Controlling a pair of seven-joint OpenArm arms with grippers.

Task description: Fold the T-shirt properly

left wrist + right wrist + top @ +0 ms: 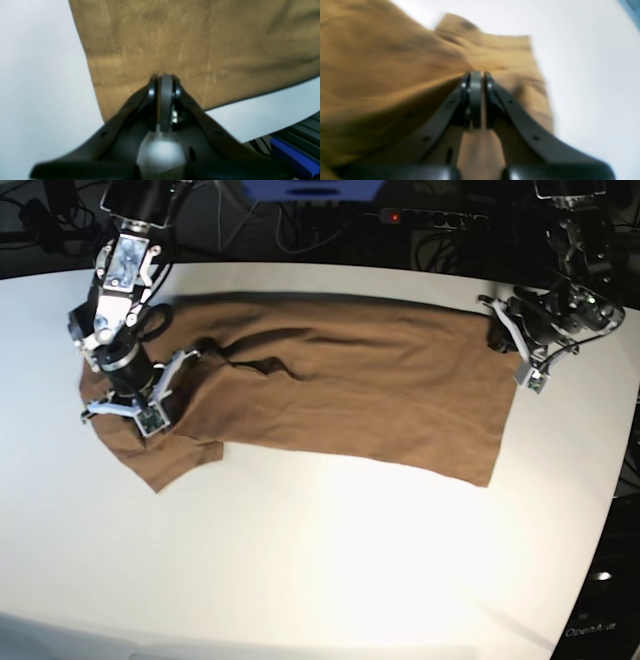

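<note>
Well, I can see my brown shirt [370, 395] lying wide across the white table [330, 550], with bumps and folds on the side by my right hand [480, 75]. That hand has its tips together, right at a raised fold of the shirt, but I can't tell if cloth is pinched between them. My left hand [163, 77] has its tips together too, over the shirt near one long edge, and I can't tell if it has hold of any cloth. Both arms reach in over the shirt and hide bits of it from me. Along the far side of the table, I see a mess of black wires [300, 240] with a big blue thing [310, 188] behind them. Another blue piece [291, 156] sits past the table's edge in the left wrist view. Down in the corner of the base view, on a black part [600, 610], small pale letters seem to say "OpenArm", though they are a bit fuzzy.
</note>
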